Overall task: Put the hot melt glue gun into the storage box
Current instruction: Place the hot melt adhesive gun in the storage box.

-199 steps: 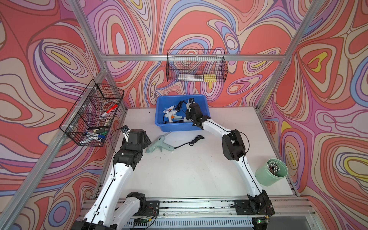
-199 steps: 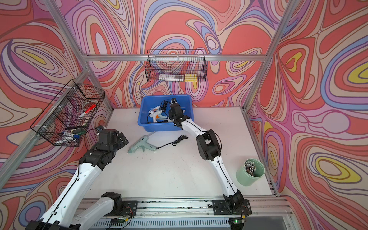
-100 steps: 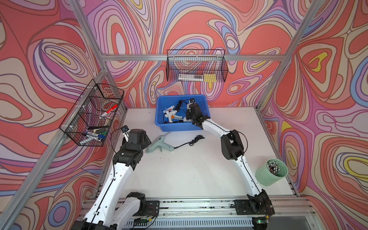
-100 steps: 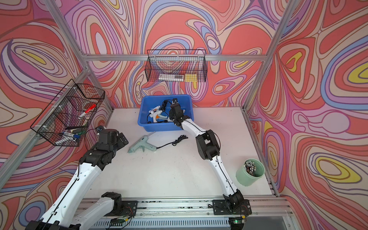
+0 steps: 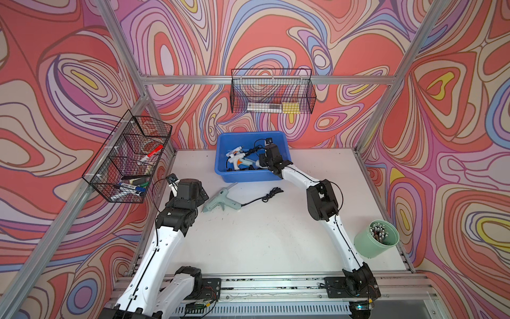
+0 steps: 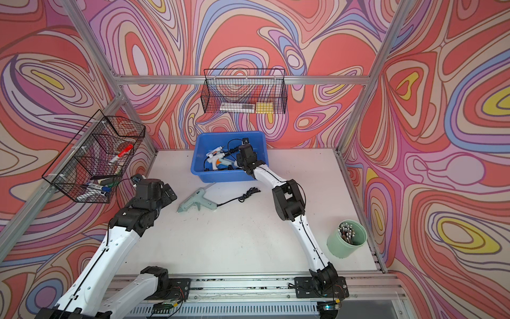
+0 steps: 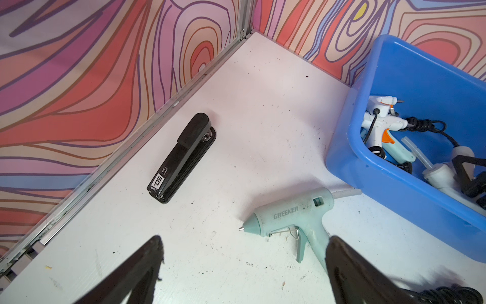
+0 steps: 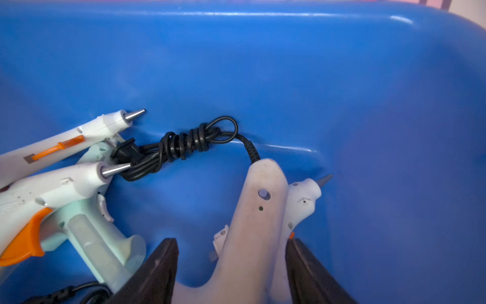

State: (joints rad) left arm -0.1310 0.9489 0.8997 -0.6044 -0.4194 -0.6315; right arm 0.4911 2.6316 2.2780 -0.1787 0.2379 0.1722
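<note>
Right gripper (image 8: 230, 242), jaws parted, straddles a white gun (image 8: 252, 223) lying in the box (image 5: 248, 176) at the table's (image 5: 276, 234) 12 o'clock, seemingly leaving it there; left gripper (image 7: 244, 238), wide open, hovers beside the mint gun (image 5: 219, 203) at the box's 7 o'clock.

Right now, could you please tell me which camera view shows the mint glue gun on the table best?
The left wrist view: the glue gun lies close, its lettering clearly legible. Both top views show it whole but small, cord trailing. The right wrist view misses it.
</note>
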